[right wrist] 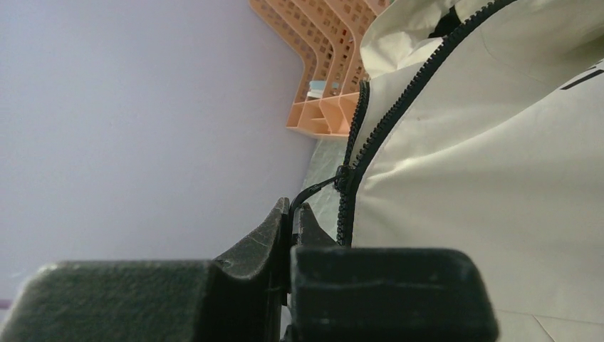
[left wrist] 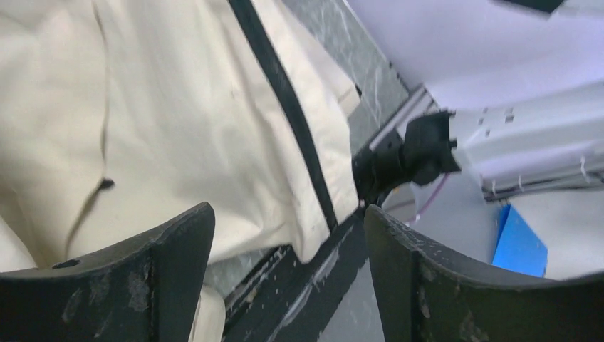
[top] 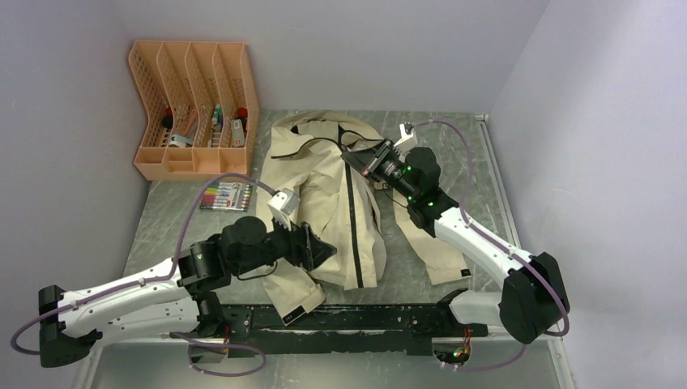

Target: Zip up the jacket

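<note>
My right end effector (right wrist: 292, 214) pinches the zipper pull (right wrist: 318, 187); the jacket's (right wrist: 498, 178) open teeth (right wrist: 420, 80) run ahead toward the collar (right wrist: 399, 32). My left end effector (left wrist: 288, 221) hangs spread by the hem (left wrist: 313, 239).

You had, on the grey marbled table (top: 166, 219), one orange slotted file organizer (top: 194, 105) at the far left corner holding small assorted items, one pack of coloured markers (top: 226, 197) lying just before it, and one flat blue object (left wrist: 520, 246) visible only to the left wrist camera.
</note>
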{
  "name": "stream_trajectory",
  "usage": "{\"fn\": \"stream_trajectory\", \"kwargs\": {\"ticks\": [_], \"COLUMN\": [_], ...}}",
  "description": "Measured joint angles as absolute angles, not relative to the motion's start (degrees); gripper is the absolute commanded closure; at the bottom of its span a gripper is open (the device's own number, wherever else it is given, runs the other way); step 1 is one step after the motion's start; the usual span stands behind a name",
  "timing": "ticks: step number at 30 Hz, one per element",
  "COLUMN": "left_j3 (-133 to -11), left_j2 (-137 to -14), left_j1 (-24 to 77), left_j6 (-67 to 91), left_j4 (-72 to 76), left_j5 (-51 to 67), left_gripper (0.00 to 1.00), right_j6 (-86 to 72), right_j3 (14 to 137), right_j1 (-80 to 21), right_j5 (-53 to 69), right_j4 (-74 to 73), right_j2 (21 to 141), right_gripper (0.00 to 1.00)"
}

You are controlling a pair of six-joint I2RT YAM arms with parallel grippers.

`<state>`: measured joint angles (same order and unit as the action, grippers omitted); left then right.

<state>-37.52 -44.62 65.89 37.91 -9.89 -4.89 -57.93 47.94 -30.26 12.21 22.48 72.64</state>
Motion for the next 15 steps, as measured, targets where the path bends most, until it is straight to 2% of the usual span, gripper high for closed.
{"fn": "stream_trajectory", "kwargs": {"ticks": [6, 15], "left_j3": [-44.2, -47.1], "left_j2": [-48.4, -55.7], "left_j1": [64.2, 52.7], "left_j6": [35.1, 33.8], "left_j4": [-10.4, -7.9], "left_j5": [-9.9, -2.2], "left_gripper": [0.13, 0.08], "right_j6": [-57.4, -56.2], "right_j3": [46.3, 41.9], "right_j1": [-32.1, -34.9], "right_j5": [13.2, 13.8], "right_j4": [22.9, 24.0], "right_j2": [69.3, 64.1], "right_gripper": [1.0, 1.0]}}
